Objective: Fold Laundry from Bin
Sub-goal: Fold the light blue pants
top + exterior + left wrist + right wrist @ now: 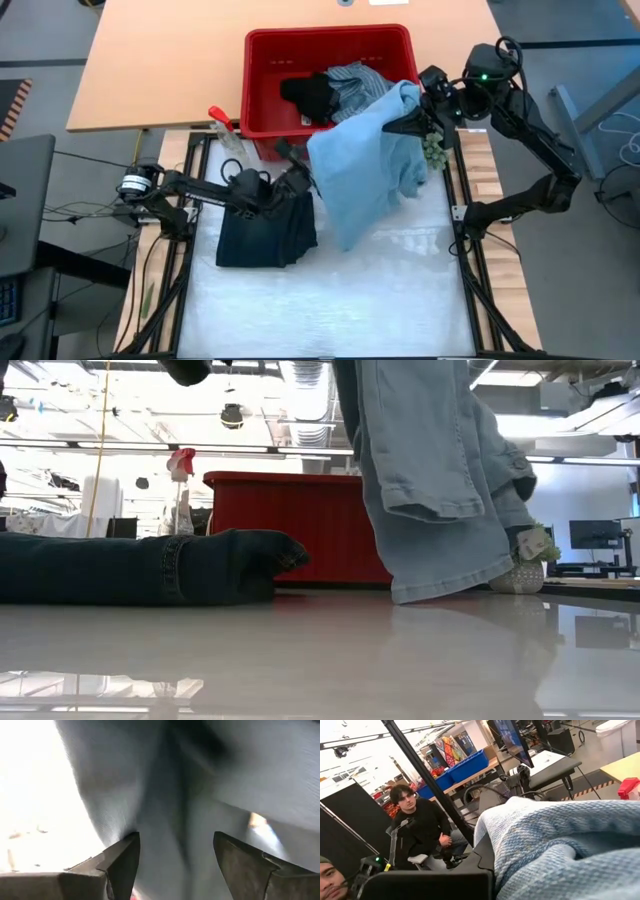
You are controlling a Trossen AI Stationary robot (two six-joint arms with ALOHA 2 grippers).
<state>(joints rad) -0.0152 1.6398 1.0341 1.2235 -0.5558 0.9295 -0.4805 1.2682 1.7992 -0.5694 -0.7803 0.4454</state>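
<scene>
right gripper [412, 122], just right of the bin [262, 88], jaws pinched on light jeans [365, 165] hung in front of the bin, hem brushing the table [330, 300]; left gripper [292, 182], in front of the bin's middle, jaws part open toward the light jeans; dark jeans [265, 230] lying flat; black piece [312, 95] and striped shirt [355, 82] inside the bin; spray bottle [226, 130] beside its left wall.

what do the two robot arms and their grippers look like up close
Both arms are dark, jointed and tubular. The right arm carries looped black cables and a small green light near its wrist. The left arm has a silvery ring at its base end. The left gripper has two dark, flat, tapered fingers with angular tips.
</scene>
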